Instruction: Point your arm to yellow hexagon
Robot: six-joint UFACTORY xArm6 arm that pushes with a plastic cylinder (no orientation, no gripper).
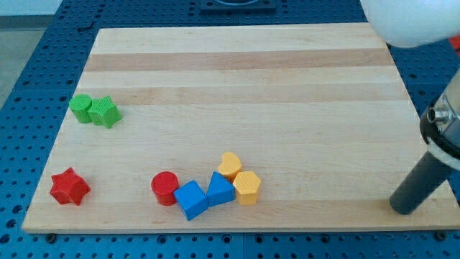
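Observation:
The yellow hexagon lies near the view's bottom, a little right of centre, touching a blue triangular block. A yellow heart-shaped block sits just above them. My tip rests on the board at the view's bottom right, far to the right of the yellow hexagon and about level with it. The dark rod rises from it toward the view's right edge.
A blue cube and a red cylinder lie left of the blue triangle. A red star is at the bottom left. A green cylinder and a green star touch at the left. The wooden board sits on a blue perforated table.

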